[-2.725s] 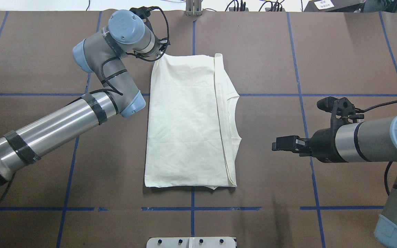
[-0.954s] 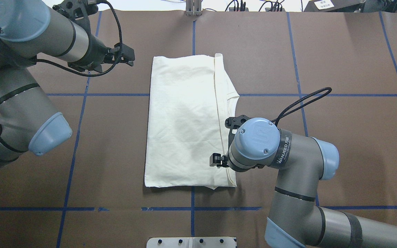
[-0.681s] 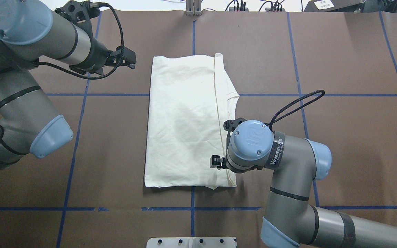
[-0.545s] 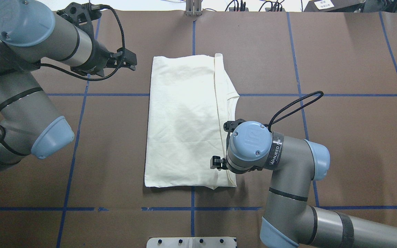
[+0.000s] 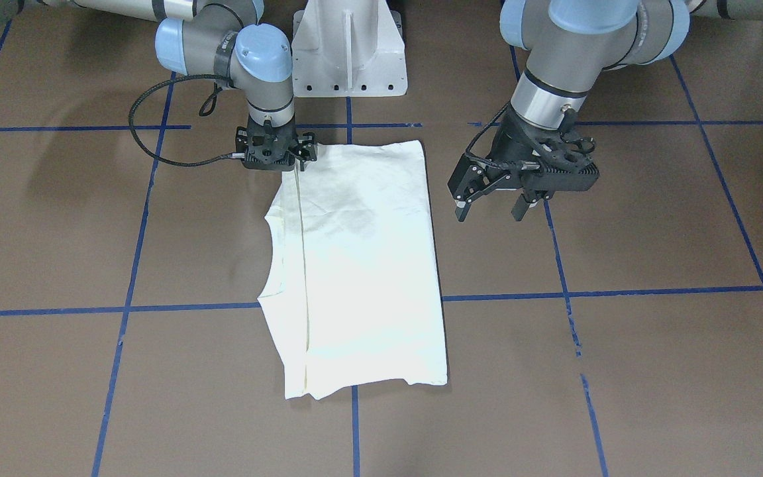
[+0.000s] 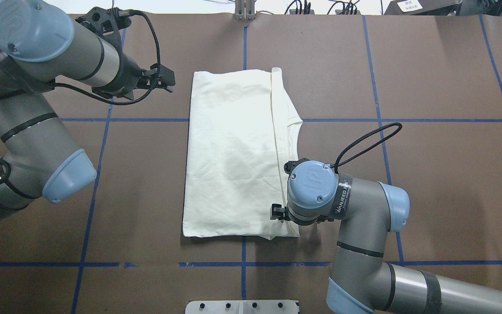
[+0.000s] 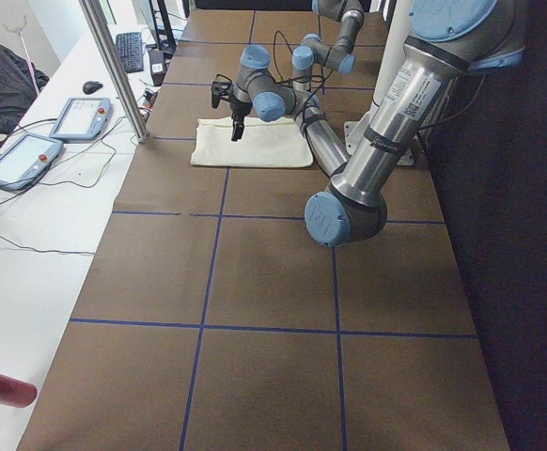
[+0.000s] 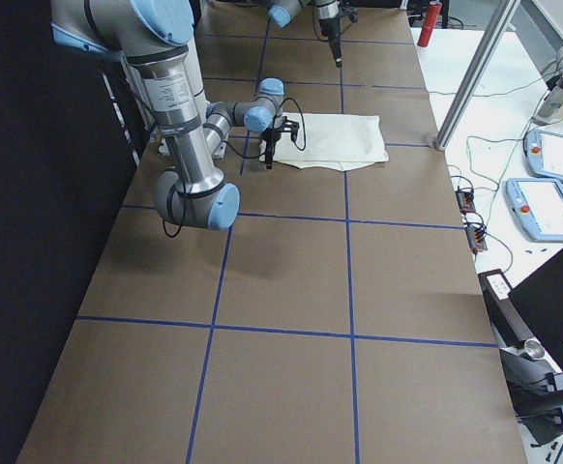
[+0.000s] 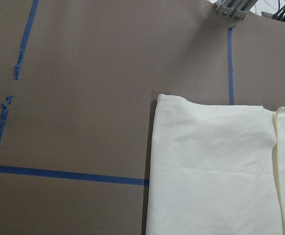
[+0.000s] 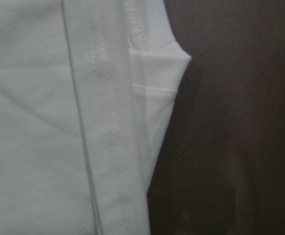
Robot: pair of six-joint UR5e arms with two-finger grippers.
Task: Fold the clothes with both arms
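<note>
The cream-white shirt (image 6: 233, 152) lies folded in a long rectangle on the brown table, plain side up, its print hidden. It also shows in the front view (image 5: 361, 265) and both wrist views (image 9: 216, 166) (image 10: 44, 122). My right gripper (image 5: 280, 162) points straight down, low on the shirt's near right corner by the folded hem, and looks open. From overhead it (image 6: 276, 213) is mostly hidden under its wrist. My left gripper (image 5: 491, 209) is open and empty, raised above the table just left of the shirt's far left corner (image 6: 168, 80).
The white pedestal base (image 5: 348, 59) stands at the robot's side. A metal bracket (image 6: 244, 11) is at the far edge. Blue tape lines (image 6: 377, 120) cross the table. Teach pendants (image 7: 76, 117) lie on the white side table.
My left gripper left the shirt's far left corner and backed off to the left. My right arm swung in over the near right corner and edged toward the near edge.
</note>
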